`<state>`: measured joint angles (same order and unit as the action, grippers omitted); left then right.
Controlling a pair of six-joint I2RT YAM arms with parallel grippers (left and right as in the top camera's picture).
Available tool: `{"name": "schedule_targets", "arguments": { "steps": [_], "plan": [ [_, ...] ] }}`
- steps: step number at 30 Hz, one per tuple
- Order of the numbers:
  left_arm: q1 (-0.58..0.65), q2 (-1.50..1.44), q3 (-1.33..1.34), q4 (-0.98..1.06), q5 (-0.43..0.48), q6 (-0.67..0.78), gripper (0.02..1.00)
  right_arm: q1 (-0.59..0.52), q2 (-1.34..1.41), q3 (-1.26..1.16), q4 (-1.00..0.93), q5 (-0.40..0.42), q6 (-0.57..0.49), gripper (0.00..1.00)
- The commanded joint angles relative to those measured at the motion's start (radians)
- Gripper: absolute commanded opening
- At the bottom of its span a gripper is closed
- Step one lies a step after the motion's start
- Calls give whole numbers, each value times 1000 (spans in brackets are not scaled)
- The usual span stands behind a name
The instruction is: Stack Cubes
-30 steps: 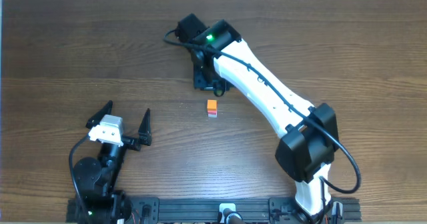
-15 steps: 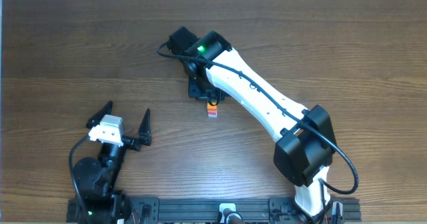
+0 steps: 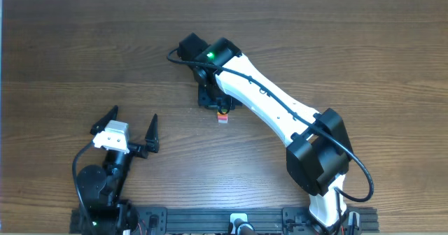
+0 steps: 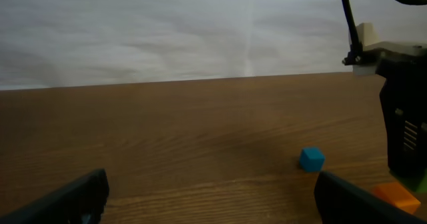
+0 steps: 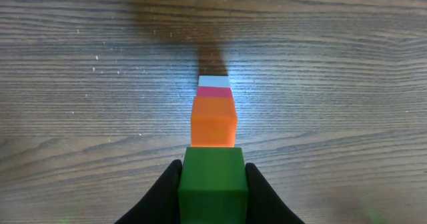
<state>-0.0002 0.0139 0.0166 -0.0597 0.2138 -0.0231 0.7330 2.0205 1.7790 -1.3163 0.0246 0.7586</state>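
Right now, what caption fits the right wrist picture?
Right gripper, jaws shut on a green cube, close to an orange-topped stack on a wooden table.

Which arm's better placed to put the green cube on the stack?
Right. The right hand grips the green cube close by the orange-topped stack. The left hand sits open and empty near its own base, apart from the stack.
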Motion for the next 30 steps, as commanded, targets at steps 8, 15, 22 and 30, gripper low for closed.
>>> {"name": "schedule_targets", "arguments": {
  "steps": [8, 15, 22, 30],
  "plan": [
    [5, -7, -10, 5, 14, -11, 998, 0, -21, -73, 70, -17, 15, 14],
    [5, -7, -10, 5, 14, -11, 1000, -5, -21, -73, 77, -16, 14, 14],
    [5, -7, -10, 5, 14, -11, 1000, -13, -21, -74, 79, -12, 14, 14],
    [5, -7, -10, 5, 14, -11, 1000, -25, -21, -74, 75, -1, 15, 14]
  ]
}}
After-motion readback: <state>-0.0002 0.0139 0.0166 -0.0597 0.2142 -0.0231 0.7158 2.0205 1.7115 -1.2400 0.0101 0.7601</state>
